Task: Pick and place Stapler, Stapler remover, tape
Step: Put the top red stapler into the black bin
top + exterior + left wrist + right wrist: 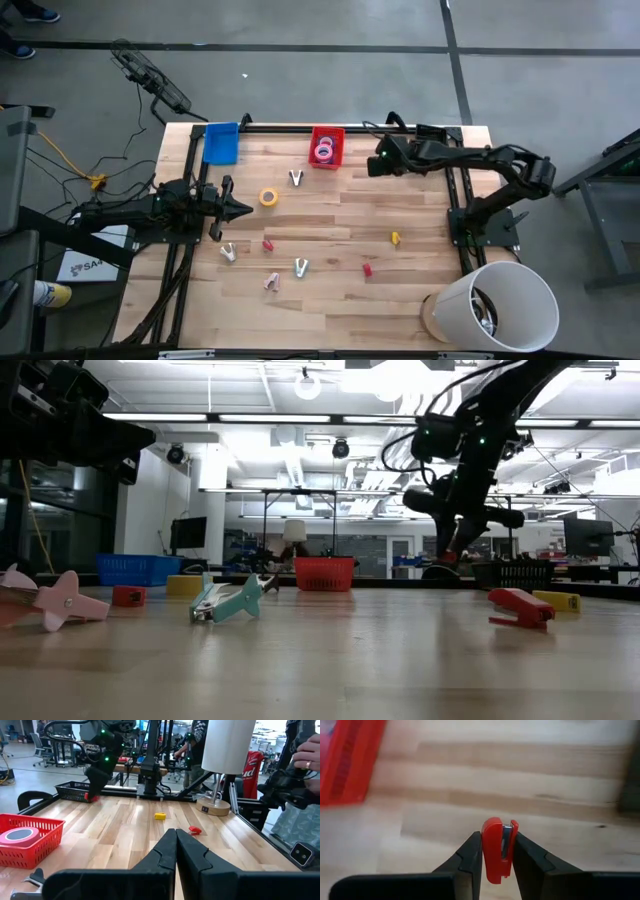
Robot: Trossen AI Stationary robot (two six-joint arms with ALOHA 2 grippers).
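My right gripper (375, 165) hovers over the table's far side, just right of the red basket (327, 147), and is shut on a small red stapler (495, 845). The basket holds a pink tape roll (323, 152). A yellow tape roll (268, 197) lies flat on the wood. My left gripper (240, 208) is shut and empty at the table's left, close to that yellow roll. Staple removers lie at mid-table (295, 178) and near the front (301, 266). Another red stapler (367, 269) and a yellow one (395, 238) lie on the table. My right gripper pinches the red stapler between its two fingers, one finger (470, 852) on each long side. The stapler's rounded end (492, 825) sticks out past the fingertips. In the low view the stapler (447, 557) is clear of the table.
A blue bin (221, 143) stands at the far left corner, a white bucket-like shade (495, 305) at the near right corner. A black basket (75, 790) sits by the right arm. A person's hand (300, 755) shows beyond the table. Bare wood lies at mid-table.
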